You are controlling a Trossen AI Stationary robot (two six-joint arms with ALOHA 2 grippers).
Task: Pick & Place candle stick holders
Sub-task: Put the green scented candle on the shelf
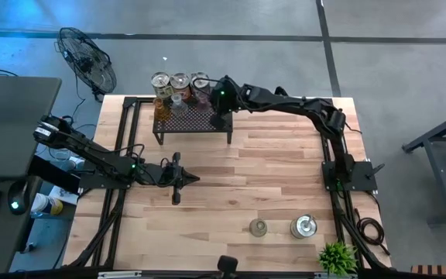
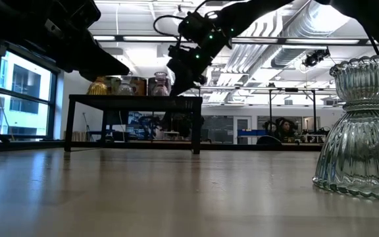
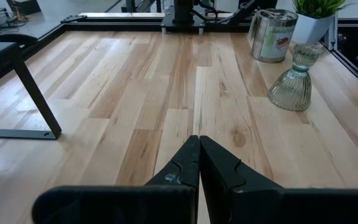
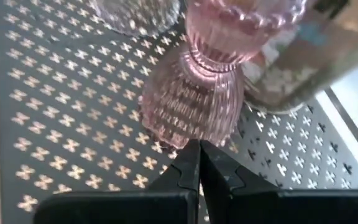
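The right gripper (image 4: 199,163) hangs over the black perforated rack (image 1: 193,122) at the table's far edge, its fingers pressed together with nothing between them, just short of the pink ribbed glass holder (image 4: 191,93). Two other holders stand on the rack's left part, and one stands near the table's front edge. To take the pink one cleanly, I judge the fingers should spread first, then straddle its narrow waist rather than the flared base, and lift straight up clear of the silver holder (image 4: 303,56) beside it. The left gripper (image 3: 199,163) waits closed and empty over the left middle of the table
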